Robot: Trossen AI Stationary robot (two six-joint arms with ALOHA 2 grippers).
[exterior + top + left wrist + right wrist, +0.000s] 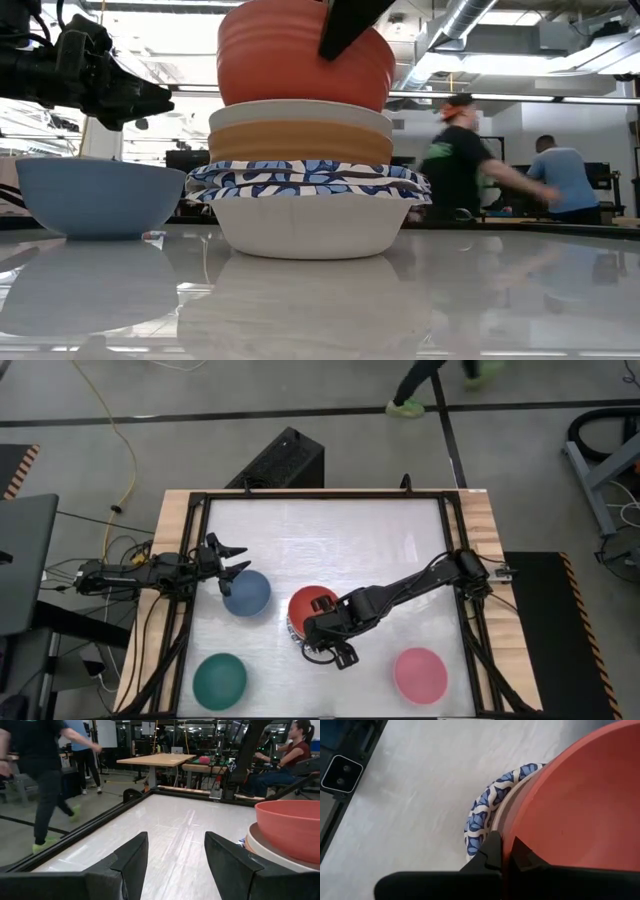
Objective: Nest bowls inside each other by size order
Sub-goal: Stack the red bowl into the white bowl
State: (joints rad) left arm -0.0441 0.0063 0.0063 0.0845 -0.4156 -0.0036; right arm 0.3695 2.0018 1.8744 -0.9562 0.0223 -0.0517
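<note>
White and shiny, the bench (330, 530) carries near its middle a stack (305, 190) of bowls, all with mouth up: cream at the bottom, blue-and-white patterned ones, a cream-and-tan one, and the red bowl (308, 605) on top. From the right side the right claw (327, 637) reaches low across the bench and is pinched on the red bowl's rim, while the left claw (228, 557) hovers with fingers apart just beside the slate-blue bowl (246, 592) near the left edge. Well apart toward the front edge stand the dark green bowl (219, 680) and the pink bowl (420, 675), with free bench between them.
</note>
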